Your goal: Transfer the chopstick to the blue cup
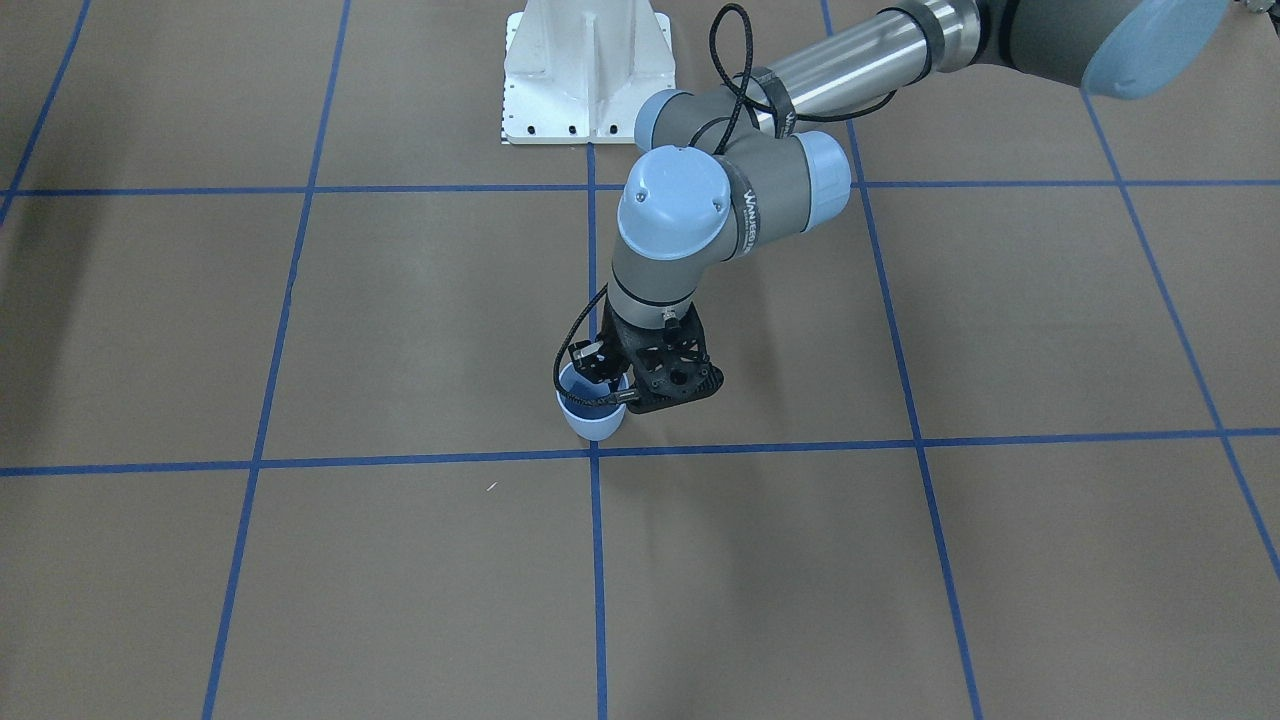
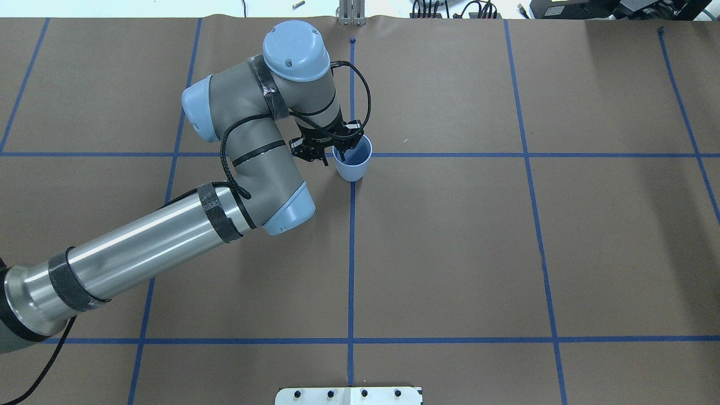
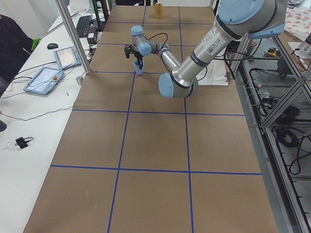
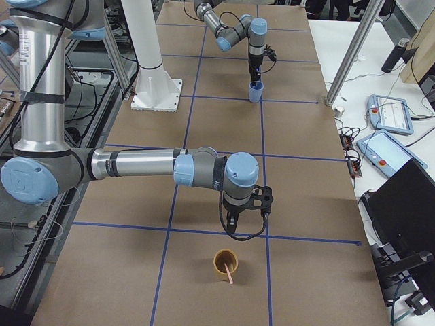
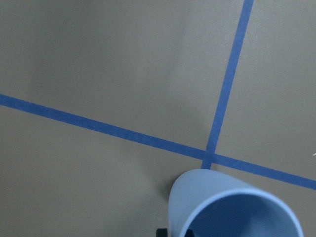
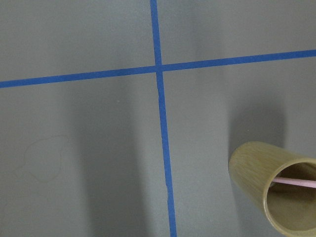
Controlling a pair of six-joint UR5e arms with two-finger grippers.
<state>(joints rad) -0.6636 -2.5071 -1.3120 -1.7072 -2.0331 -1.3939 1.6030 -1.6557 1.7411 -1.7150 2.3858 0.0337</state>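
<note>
The blue cup (image 1: 592, 420) stands by a blue tape crossing, open end up; it also shows in the overhead view (image 2: 353, 167) and the left wrist view (image 5: 197, 197). My left gripper (image 1: 602, 385) (image 2: 334, 155) is at its rim, one finger inside and one outside against the wall, starting to open. One pink chopstick (image 4: 230, 274) (image 6: 296, 181) leans in a tan bamboo cup (image 4: 225, 262) (image 6: 252, 168) far along the table. My right gripper (image 4: 245, 212) hovers just beside that cup. It shows only in the right side view, and it is open.
The white robot base plate (image 1: 585, 70) (image 2: 349, 395) sits at the table's robot side. Blue tape lines grid the brown table. A side bench with tablets (image 4: 391, 112) and metal posts (image 4: 350, 58) runs along the far edge.
</note>
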